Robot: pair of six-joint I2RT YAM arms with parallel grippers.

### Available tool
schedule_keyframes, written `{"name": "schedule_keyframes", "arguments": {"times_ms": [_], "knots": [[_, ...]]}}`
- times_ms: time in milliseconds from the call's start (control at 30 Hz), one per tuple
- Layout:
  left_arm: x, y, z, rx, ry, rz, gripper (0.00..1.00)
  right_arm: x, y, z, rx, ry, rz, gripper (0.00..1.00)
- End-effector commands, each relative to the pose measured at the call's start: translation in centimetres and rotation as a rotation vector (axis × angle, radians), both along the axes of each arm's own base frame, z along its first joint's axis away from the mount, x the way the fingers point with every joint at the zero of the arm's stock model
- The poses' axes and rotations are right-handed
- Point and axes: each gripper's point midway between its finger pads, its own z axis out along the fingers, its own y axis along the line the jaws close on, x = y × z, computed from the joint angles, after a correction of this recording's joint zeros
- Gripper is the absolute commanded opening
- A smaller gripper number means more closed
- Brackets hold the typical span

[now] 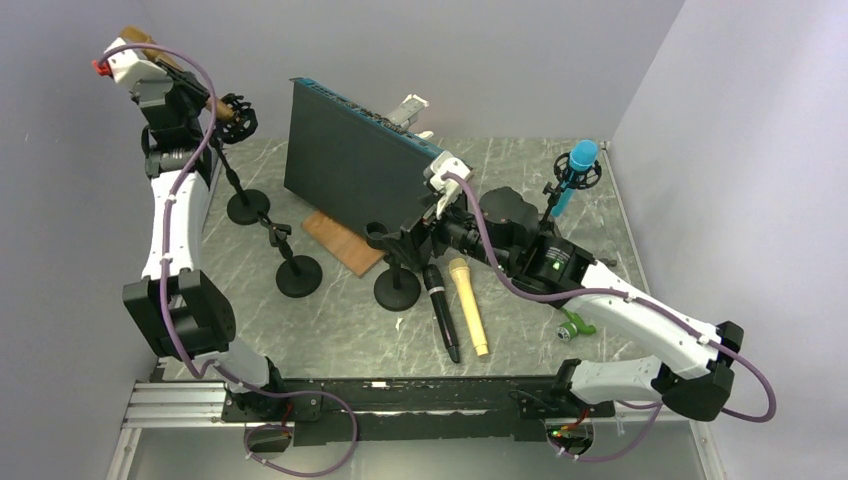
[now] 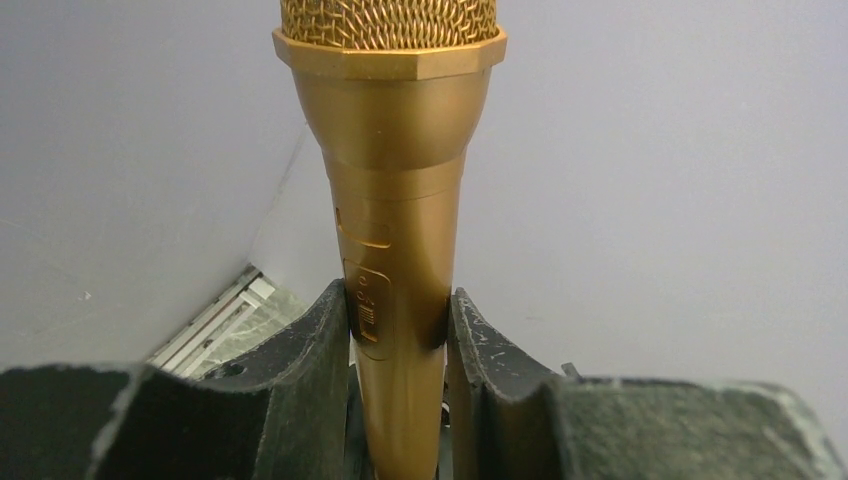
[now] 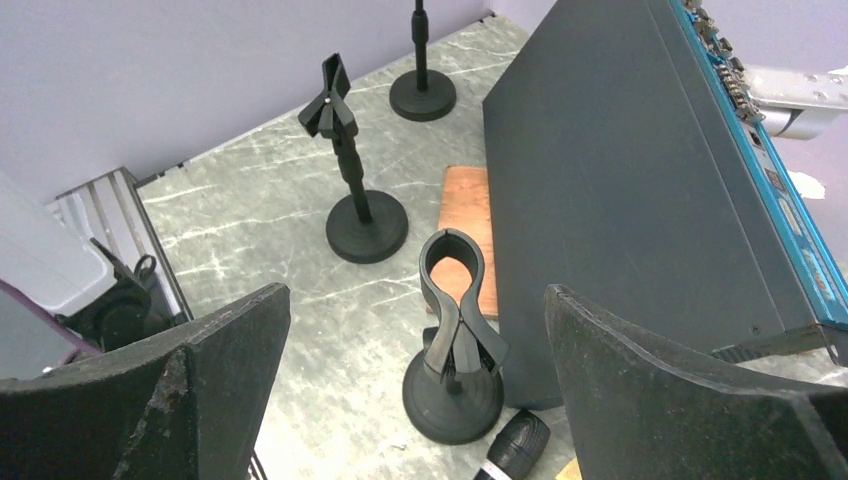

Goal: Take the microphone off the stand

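black case (image 1: 345, 170): on edge | wooden board (image 1: 335, 240): flat beside it (partly hidden) | green object (image 1: 577, 324): well apart

White arms (image 1: 178, 215) with black joints, looped purple cables (image 1: 178, 330), scuffed black fingers (image 3: 230, 350), red cap (image 1: 100, 67) at ten o'clock.

The marbled table (image 1: 340, 335) is in view at centre frame: a dark box (image 1: 350, 165) and a wooden board (image 1: 340, 243) are resting on it, three black stands (image 1: 299, 275) towards the left, a black microphone (image 1: 441, 312) and a yellow microphone (image 1: 469, 306) lying flat at lower centre.
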Motion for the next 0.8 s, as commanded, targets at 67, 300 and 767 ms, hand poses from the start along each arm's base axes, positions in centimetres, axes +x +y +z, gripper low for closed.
{"name": "schedule_keyframes", "arguments": {"times_ms": [67, 300, 767], "knots": [[-4.5, -0.3, 8.3, -0.005, -0.196, 0.033, 0.0, 0.0, 0.5, 2.9, 0.122, -0.004, -0.002, 1.0], [-8.1, -2.4, 11.0, -0.094, -0.155, -0.008, 0.0, 0.2, -2.2, 3.7, 0.166, -0.001, -0.099, 1.0], [-18.4, -31.9, 0.9, -0.212, 0.167, -0.944, 0.0, -1.6, -15.7, 4.7, 0.299, 0.074, -0.482, 1.0]]}}
